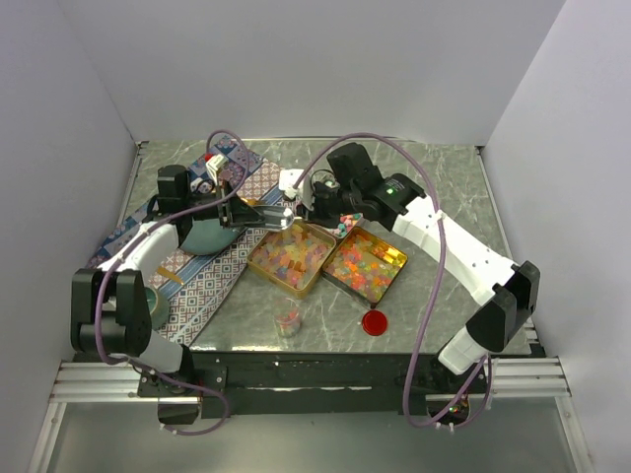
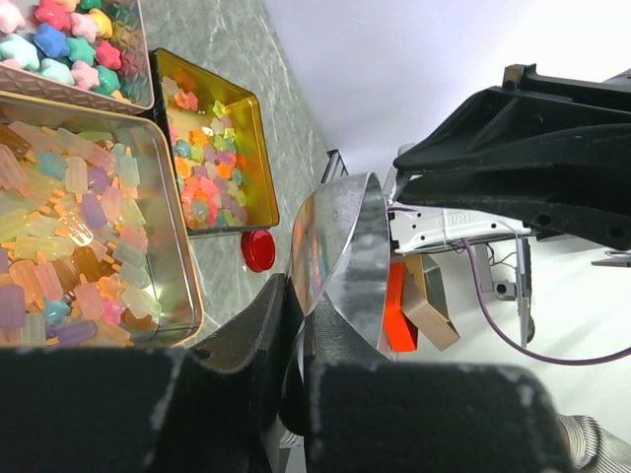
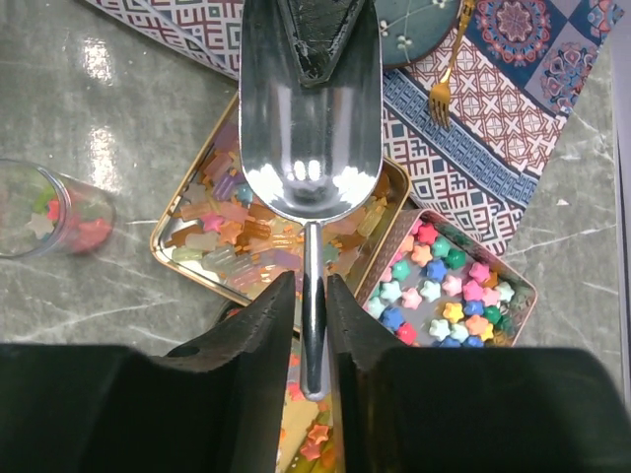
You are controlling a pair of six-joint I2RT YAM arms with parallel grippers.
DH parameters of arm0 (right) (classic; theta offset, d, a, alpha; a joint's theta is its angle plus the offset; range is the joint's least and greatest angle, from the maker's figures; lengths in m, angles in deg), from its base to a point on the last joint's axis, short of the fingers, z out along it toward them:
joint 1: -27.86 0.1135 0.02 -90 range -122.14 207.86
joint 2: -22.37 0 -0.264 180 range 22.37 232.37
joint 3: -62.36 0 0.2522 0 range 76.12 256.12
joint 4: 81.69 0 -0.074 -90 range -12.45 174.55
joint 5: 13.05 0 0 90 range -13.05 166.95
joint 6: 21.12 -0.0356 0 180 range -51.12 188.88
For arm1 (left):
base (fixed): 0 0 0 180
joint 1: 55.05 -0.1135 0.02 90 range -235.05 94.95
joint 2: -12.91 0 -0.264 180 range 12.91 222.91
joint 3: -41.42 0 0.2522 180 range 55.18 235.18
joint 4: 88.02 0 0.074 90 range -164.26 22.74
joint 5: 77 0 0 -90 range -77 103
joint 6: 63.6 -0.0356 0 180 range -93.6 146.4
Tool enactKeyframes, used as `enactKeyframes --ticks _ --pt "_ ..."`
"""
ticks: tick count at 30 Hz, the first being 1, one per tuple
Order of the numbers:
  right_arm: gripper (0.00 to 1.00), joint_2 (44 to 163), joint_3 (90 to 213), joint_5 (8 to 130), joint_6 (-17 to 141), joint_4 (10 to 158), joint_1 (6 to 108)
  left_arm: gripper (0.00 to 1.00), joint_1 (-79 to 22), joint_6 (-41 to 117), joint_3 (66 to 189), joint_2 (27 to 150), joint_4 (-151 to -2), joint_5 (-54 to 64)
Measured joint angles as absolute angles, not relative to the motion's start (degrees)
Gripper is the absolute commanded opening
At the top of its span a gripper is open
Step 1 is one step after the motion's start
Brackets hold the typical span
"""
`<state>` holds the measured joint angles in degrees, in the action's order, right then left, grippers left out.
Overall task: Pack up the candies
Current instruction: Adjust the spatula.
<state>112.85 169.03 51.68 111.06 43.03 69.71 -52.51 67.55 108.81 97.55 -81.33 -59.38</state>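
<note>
Left jaws pinch the bowl of the shiny steel scoop (image 3: 311, 148). Right jaws flank its handle, grip unconfirmed. Recommend clamping the handle squarely before left releases.

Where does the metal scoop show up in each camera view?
Top external: scoop at centre, just behind the left gold tin.
Left wrist: scoop centre-right, edge-on, right of that tin.
Right wrist: scoop top centre, above the tin.
Shared landmark: that tin of pale lolly-shaped candies.
</note>
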Motion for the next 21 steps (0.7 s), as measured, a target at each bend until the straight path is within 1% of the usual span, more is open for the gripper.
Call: enactKeyframes --ticks 8,12,14,19,21 --pt "0.31 114.6 170.0 51.8 110.3 43.0 69.7 0.01 -52.5 67.4 110.1 99.0 -80.4 -59.8" --pt "0.27 115.9 170.3 52.0 110.2 42.9 69.7 0.01 -52.5 67.4 110.4 99.0 -80.5 -59.8" --pt "0.23 116.4 170.7 52.1 110.2 42.6 69.7 0.01 -52.5 67.4 110.5 99.0 -80.4 -59.9" --pt "0.23 116.8 171.1 52.2 109.8 42.6 69.7 0.01 -52.5 67.3 110.5 99.1 -80.4 -59.9" --pt "0.15 116.8 171.3 52.2 109.5 42.5 69.7 0.01 -52.5 67.4 110.5 99.3 -80.4 -59.9"
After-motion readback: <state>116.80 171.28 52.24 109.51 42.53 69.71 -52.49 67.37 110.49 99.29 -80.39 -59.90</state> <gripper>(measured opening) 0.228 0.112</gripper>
